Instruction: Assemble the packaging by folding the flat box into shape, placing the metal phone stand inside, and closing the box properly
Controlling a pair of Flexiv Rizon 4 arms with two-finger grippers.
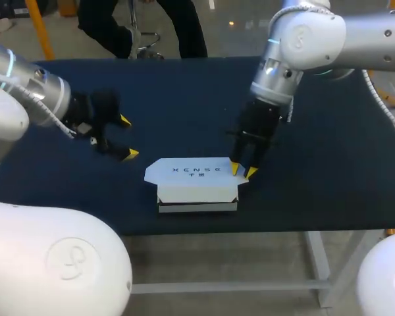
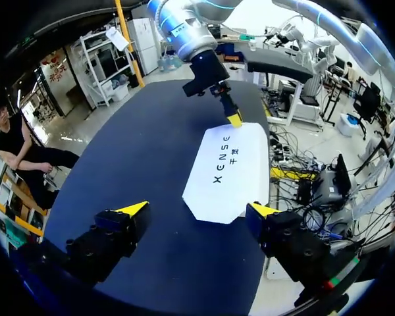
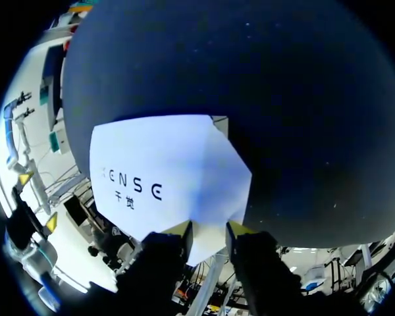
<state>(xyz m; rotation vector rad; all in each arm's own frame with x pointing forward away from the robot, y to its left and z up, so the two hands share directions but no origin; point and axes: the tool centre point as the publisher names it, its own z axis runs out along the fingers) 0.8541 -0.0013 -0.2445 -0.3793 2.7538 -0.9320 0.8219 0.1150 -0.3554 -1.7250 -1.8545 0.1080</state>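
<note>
- A white box (image 1: 192,185), folded into shape with its lid down, sits at the near edge of the dark blue bench (image 1: 184,92). Its long axis runs side to side, along that edge.
- The right end effector (image 1: 243,171) stands tip-down on the right end of the lid. Whether it grips the lid's edge or only presses on it cannot be told.
- The left end effector (image 1: 128,137) hangs wide open, just beyond the box's left end and apart from it.
- The right arm is nearer, but it keeps still while the left arm moves.
- Only the head view shows a dark seam along the box's front. The left wrist view shows the lid end to end, lying lengthwise ahead. No phone stand is visible anywhere.
</note>
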